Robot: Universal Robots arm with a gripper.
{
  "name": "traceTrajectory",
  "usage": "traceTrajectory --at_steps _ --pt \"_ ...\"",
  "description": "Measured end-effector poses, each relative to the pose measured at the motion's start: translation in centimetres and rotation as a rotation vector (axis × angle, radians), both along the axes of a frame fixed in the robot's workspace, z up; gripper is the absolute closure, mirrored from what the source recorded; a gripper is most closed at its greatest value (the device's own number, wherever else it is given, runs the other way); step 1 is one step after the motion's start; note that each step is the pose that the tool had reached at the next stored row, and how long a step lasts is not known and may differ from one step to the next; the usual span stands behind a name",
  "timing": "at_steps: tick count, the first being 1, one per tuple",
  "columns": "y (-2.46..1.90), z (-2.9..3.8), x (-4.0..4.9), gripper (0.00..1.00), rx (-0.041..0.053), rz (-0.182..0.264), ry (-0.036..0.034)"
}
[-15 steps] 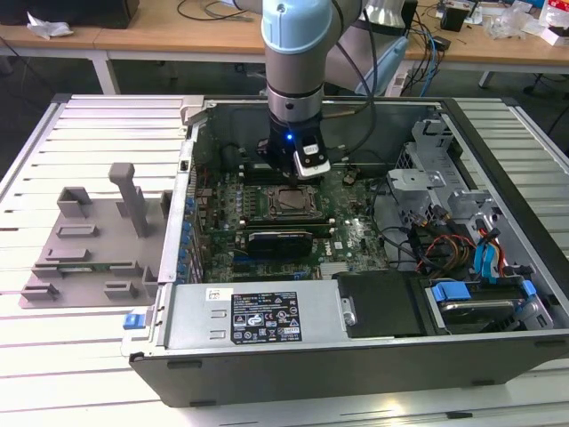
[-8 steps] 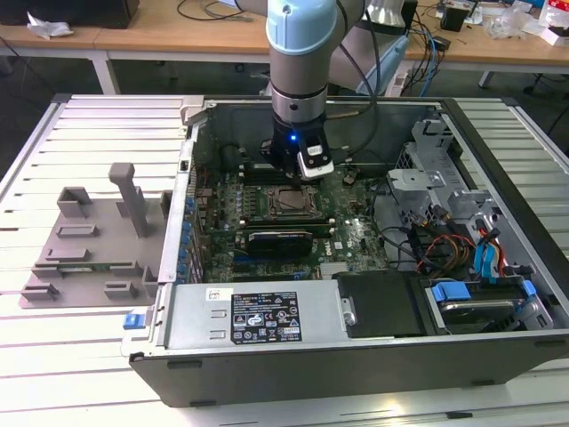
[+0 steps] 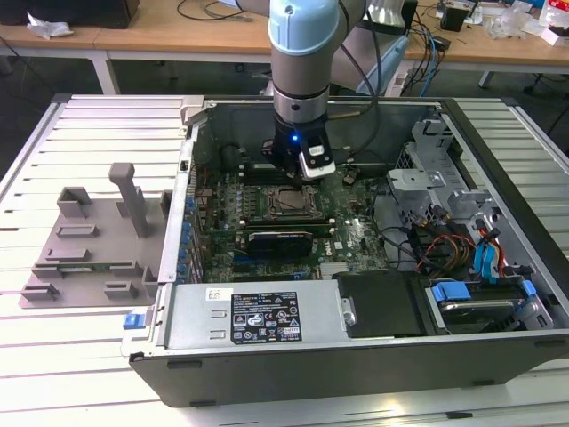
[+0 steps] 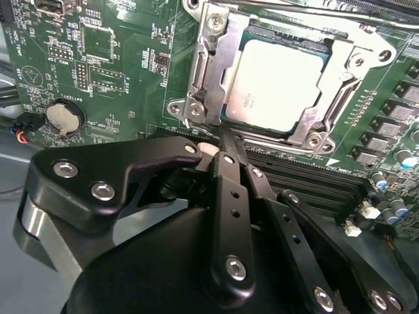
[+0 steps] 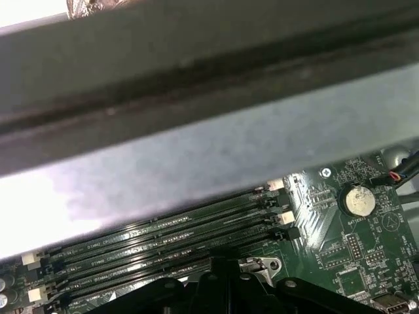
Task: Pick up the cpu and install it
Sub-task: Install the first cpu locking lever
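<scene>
Sitting in its socket frame (image 4: 209, 78), cpu (image 4: 275, 82) just beyond fingers (image 4: 229, 154)

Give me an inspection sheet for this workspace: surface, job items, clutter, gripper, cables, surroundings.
Surface: slatted white table carrying an open computer case.
Job items: the cpu lies in the socket frame on the motherboard, silver top up; nothing grips it.
Clutter: grey plastic tray with upright blocks, at the exterior view's left of the case.
Gripper: gripper is inside the case, beside the socket; jaws together with nothing between them.
Cables: red, black and blue leads bundled at the exterior view's right inside the case; cables also run along the arm.
Surroundings: wooden desks behind, with cables and loose items on them.
</scene>
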State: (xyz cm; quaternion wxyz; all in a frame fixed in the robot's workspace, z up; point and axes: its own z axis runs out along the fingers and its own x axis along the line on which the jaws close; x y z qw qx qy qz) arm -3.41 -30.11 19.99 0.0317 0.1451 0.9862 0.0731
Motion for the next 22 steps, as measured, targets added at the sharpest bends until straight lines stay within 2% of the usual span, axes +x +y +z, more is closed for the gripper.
traceTrajectory --at_steps 3,6,10,11,14,15,16,18,19,20,22 --pt "0.00 0.01 0.12 0.89 0.0069 0.000 0.0000" --pt "0.00 0.09 0.12 0.89 0.0086 0.000 -0.0003" --pt "0.00 1.31 0.13 0.89 0.0077 0.000 -0.0001" --pt "0.00 1.69 0.12 0.89 0.0044 0.000 0.0000" --pt "-0.01 2.15 0.12 0.89 -0.0349 0.000 0.0015" --pt "-0.01 2.24 0.12 0.89 -0.0603 0.000 0.0029" --pt "-0.02 2.28 0.12 0.89 -0.0736 0.000 0.0036" --pt "-0.06 2.38 0.12 0.89 -0.1174 0.000 0.0051" --pt "-0.10 2.39 0.12 0.89 -0.1229 0.000 0.0051" --pt "-0.23 2.38 0.06 0.89 -0.1235 0.000 0.0051" --pt "-0.77 2.37 -0.28 0.89 -0.1235 0.000 0.0050"
